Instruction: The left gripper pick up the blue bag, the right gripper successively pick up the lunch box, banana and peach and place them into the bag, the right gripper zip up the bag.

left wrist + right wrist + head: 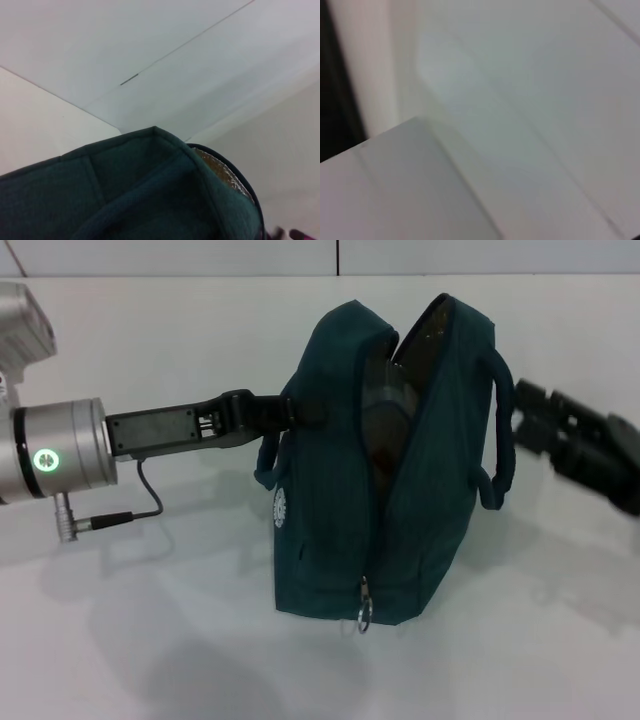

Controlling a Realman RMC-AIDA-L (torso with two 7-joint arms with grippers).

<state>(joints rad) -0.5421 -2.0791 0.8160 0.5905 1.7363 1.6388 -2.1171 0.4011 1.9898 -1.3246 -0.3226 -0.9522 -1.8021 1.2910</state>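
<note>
While the large dark teal-blue fabric bag (pixel 370 470) stood upright on the white table (pixel 150 640), its silver ring zipper pull (pixel 364 616) hung at the nearest bottom corner, at the low end of an unzipped seam. A small round white logo (pixel 281 510) showed on the side panel facing the left arm; its lettering was too small to read. The mouth gaped along the top, and silver foil lining (pixel 385 400) showed inside; what lay within could not be made out.

The left gripper (pixel 283 412) reached in level from the robot's left, its black fingers clamped on the bag's near loop handle (pixel 290 420) at the upper edge, so the bag sat directly against its fingertips. Behind it, the silver wrist section carried a glowing green ring light (pixel 46 459) and a thin black cable (pixel 135 505).

On the bag's opposite side, the right gripper (pixel 525 405) hung in the air just beside the far loop handle (pixel 500 430), near it but not clearly touching; whether its jaws were wide or narrow could not be told.

From the left wrist camera, the bag's teal rim (pixel 155 165) filled the lower view, with a sliver of foil lining at its edge.
</note>
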